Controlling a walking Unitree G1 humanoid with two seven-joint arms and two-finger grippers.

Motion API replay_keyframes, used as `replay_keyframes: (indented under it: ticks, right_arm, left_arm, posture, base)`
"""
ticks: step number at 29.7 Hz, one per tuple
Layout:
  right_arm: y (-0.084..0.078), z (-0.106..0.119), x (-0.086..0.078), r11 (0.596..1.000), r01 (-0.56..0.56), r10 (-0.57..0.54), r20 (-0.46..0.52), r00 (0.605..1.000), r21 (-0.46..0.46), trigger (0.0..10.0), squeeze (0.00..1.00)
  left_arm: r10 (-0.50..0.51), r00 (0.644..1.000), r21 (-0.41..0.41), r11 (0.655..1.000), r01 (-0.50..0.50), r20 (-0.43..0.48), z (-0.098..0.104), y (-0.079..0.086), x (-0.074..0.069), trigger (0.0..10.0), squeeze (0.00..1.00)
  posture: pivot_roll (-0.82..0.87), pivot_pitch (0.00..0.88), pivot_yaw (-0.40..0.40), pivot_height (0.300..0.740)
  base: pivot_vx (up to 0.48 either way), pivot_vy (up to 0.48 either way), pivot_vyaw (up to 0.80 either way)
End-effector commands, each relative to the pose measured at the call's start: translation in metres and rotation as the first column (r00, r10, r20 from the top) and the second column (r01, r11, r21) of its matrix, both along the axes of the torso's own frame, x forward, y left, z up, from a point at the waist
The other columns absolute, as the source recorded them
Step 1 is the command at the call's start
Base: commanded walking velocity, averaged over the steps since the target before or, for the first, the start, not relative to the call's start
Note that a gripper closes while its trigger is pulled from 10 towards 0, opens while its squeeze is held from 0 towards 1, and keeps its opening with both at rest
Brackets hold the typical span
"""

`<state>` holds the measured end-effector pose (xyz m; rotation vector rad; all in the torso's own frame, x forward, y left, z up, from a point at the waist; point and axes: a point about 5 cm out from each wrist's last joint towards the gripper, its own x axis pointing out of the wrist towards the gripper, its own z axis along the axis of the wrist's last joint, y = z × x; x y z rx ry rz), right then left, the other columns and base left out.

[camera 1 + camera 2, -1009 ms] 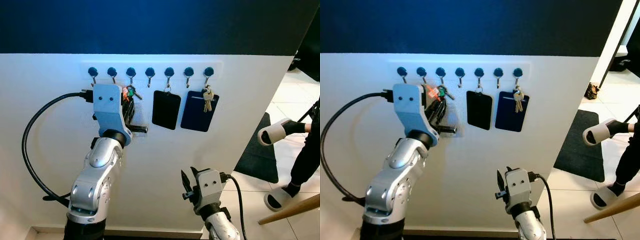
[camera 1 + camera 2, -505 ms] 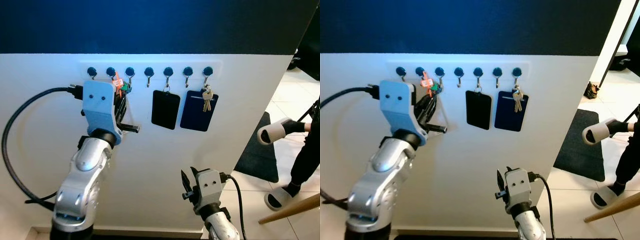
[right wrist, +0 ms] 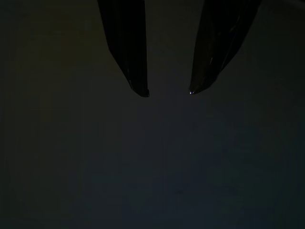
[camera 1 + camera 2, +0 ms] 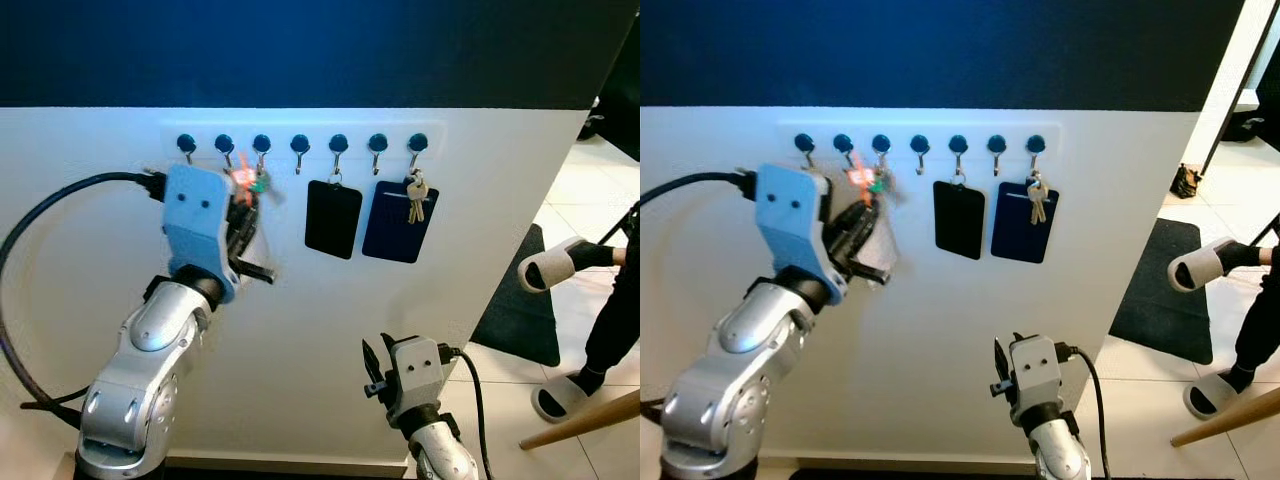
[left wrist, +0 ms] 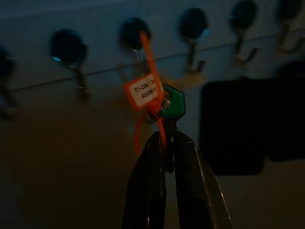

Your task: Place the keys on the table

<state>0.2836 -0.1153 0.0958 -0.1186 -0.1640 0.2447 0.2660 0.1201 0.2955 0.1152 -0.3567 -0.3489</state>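
Left gripper (image 5: 166, 138) raised at white wall (image 4: 330, 330), at left part of hook row (image 4: 300, 145); jaws pinched narrow on keys (image 5: 167, 107). Keys off the table, up at wall just below third hook from left (image 4: 261, 145): green-headed key plus orange tag (image 5: 144, 90) reading "ROOM 5", orange tie running up toward that hook in left wrist view; cannot tell whether still looped on it. Black cable (image 4: 40, 230) arcing off left wrist on far left. Further right, black card holder (image 4: 333, 218) hanging from fifth hook, dark blue holder (image 4: 398, 222) just beside it under sixth and seventh hooks, second bunch of silver keys (image 4: 415, 198) hanging over blue holder. Right gripper (image 3: 167, 90) low and near, idle, jaws parted; right wrist view very dark. Far right: dark floor mat (image 4: 520, 310) on pale tiles, a person's legs in black trousers and light slippers (image 4: 550, 265), wooden pole (image 4: 585, 418) slanting across floor.
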Motion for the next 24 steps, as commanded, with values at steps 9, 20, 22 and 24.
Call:
replay_keyframes:
  ticks: [9, 20, 22, 24]
  right_arm:
    - [0.0, -0.004, -0.003, 1.0, 0.001, -0.001, -0.005, 1.0, -0.011, 10.0, 0.0]
    - [0.001, -0.004, -0.002, 1.0, -0.002, 0.002, -0.006, 1.0, -0.01, 10.0, 0.0]
    - [0.002, -0.004, -0.002, 1.0, -0.003, 0.003, -0.006, 1.0, -0.01, 10.0, 0.0]
    - [0.002, -0.004, -0.001, 1.0, -0.003, 0.003, -0.005, 1.0, -0.01, 10.0, 0.0]
  left_arm:
    - [-0.002, 0.999, -0.159, 0.987, 0.008, 0.041, 0.023, 0.003, 0.005, 10.0, 0.0]
    - [-0.051, 0.997, -0.23, 0.971, 0.063, 0.057, 0.029, 0.004, 0.001, 10.0, 0.0]
    - [-0.05, 0.997, -0.234, 0.97, 0.062, 0.056, 0.029, 0.004, 0.001, 10.0, 0.0]
    - [-0.048, 0.997, -0.265, 0.962, 0.061, 0.055, 0.03, 0.007, 0.001, 10.0, 0.0]
  posture:
    - [0.17, 0.13, 0.056, 0.74]
    - [0.18, 0.13, 0.053, 0.74]
    - [0.18, 0.13, 0.053, 0.74]
    - [0.18, 0.133, 0.054, 0.74]
  base:
    - [0.0, 0.0, 0.0]
    - [0.0, 0.0, 0.0]
    - [0.0, 0.0, 0.0]
    - [0.0, 0.0, 0.0]
